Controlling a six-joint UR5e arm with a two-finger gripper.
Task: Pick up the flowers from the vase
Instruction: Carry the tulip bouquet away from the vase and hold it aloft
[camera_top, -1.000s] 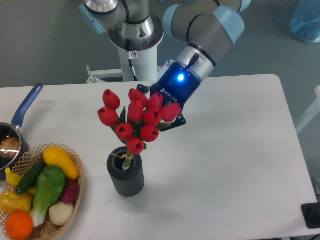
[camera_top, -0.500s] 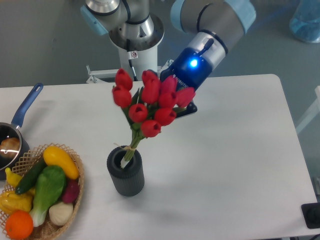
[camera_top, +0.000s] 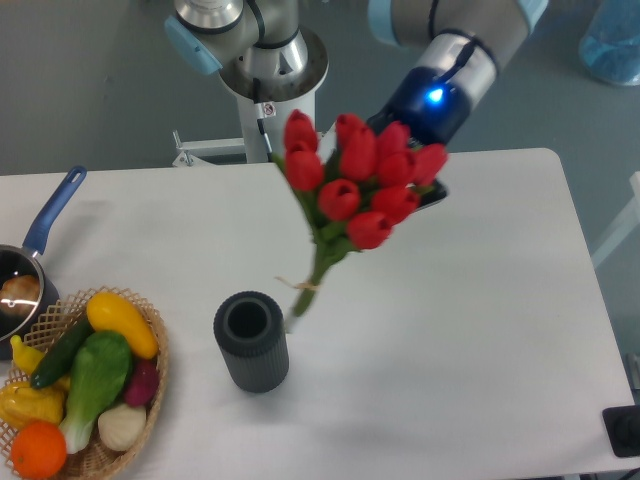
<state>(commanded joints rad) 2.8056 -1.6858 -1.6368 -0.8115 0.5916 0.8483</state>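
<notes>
Fixed camera, gripper (camera_top: 425, 185) clamped on flowers (camera_top: 360, 180), stems clear of vase (camera_top: 251, 341)

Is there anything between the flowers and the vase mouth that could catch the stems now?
Nothing visible does. The flowers hang in the gripper, with the stem ends beside the vase, up and to its right, outside its mouth.

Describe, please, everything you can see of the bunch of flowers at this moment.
The flowers are a bunch of about nine red tulip buds with green leaves, narrowing to short pale stems tied near the bottom. They look artificial. The bunch hangs tilted in the air, buds up and to the right, stem ends down-left beside the mouth of the vase and clear of it. The gripper sits behind the buds, apparently holding them; its fingers are hidden. Nothing else touches the bunch.
</notes>
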